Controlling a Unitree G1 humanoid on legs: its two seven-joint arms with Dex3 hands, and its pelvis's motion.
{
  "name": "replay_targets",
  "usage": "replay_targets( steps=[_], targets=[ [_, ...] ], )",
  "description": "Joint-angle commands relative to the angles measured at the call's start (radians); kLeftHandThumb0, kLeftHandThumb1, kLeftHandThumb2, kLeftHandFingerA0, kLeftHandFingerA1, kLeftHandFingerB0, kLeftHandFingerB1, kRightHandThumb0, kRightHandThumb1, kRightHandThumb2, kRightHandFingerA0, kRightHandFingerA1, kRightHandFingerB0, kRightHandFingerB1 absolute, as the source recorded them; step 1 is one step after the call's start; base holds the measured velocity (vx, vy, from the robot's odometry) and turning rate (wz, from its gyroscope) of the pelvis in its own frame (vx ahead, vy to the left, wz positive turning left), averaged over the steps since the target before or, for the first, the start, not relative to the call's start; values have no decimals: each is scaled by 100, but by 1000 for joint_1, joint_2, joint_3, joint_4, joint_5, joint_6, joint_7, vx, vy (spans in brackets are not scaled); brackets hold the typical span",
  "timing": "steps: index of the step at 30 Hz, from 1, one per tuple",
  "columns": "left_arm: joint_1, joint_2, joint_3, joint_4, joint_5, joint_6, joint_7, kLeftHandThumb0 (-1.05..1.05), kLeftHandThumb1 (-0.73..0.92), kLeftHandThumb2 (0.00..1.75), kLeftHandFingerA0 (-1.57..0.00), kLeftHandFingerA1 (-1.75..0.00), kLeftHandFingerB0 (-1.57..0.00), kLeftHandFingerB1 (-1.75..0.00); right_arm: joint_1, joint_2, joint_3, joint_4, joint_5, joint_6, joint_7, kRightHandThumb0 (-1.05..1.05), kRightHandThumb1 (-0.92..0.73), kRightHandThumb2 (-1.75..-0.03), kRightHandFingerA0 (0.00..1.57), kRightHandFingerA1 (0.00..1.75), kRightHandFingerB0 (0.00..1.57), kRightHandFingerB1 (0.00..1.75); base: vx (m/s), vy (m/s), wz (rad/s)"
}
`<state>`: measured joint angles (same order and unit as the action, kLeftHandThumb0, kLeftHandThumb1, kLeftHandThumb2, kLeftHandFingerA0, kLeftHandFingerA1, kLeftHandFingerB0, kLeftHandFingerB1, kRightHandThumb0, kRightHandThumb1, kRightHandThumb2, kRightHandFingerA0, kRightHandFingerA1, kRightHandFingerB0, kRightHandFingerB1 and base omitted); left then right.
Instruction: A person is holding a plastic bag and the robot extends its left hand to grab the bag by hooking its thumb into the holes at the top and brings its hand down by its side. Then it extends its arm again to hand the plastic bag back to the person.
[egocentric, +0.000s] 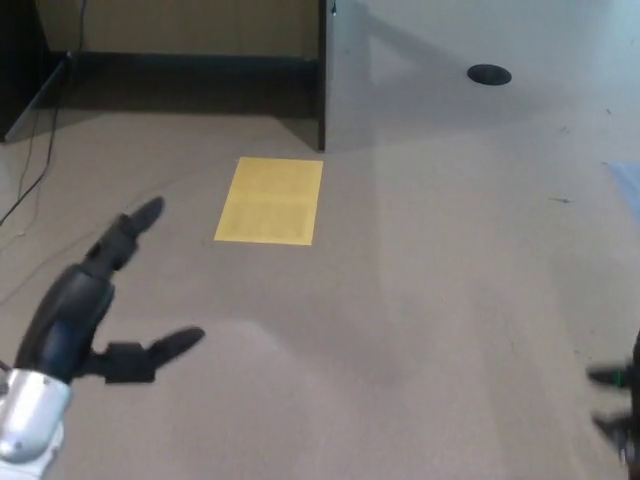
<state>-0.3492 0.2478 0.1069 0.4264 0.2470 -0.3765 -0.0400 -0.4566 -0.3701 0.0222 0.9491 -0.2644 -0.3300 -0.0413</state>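
Note:
My left hand (95, 300) hangs low at the picture's left over the tan floor. It is open, its fingers (130, 228) stretched forward and its thumb (160, 350) spread to the side, and it holds nothing. Only a blurred black bit of my right hand (620, 400) shows at the right edge. No plastic bag and no person appear in the head view.
A yellow rectangle (270, 200) lies on the floor ahead of my left hand. A grey partition panel (345, 75) stands behind it. A dark round floor cap (489, 74) sits at the upper right. A thin cable (30, 170) runs along the left.

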Motion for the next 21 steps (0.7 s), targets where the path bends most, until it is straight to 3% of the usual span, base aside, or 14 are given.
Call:
replay_targets(
  steps=[1,9,13,19,20,21],
  targets=[
    [-13,34,83,113,-62,-125,99,-28,35,88,-1,-48,0,-47,-133,-30,-14,105,22,54,32,-41,-72,-62,61,40,48,36,0,0,0],
    [139,66,133,209,-100,-240,73,-27,35,88,-3,-49,0,-46,-80,-19,-10,146,21,26,23,-41,-70,-62,64,43,49,37,0,0,0],
    [248,148,82,234,3,-160,74,-32,47,99,-2,-48,0,-46,11,-6,-4,128,23,-5,17,-39,-69,-61,70,46,51,39,0,0,0],
    [339,186,28,266,1,-127,55,-33,44,98,-3,-48,0,-45,138,8,14,81,12,-1,8,-39,-69,-61,69,46,52,39,0,0,0],
    [347,188,20,288,-1,-128,54,-58,67,63,-21,-35,-21,-31,157,8,15,76,13,-4,12,-39,-69,-61,66,45,51,39,0,0,0],
    [350,189,16,298,-2,-128,54,-58,67,63,-21,-35,-21,-31,165,8,15,74,13,-4,14,-39,-69,-61,66,45,51,39,0,0,0]
  ],
)
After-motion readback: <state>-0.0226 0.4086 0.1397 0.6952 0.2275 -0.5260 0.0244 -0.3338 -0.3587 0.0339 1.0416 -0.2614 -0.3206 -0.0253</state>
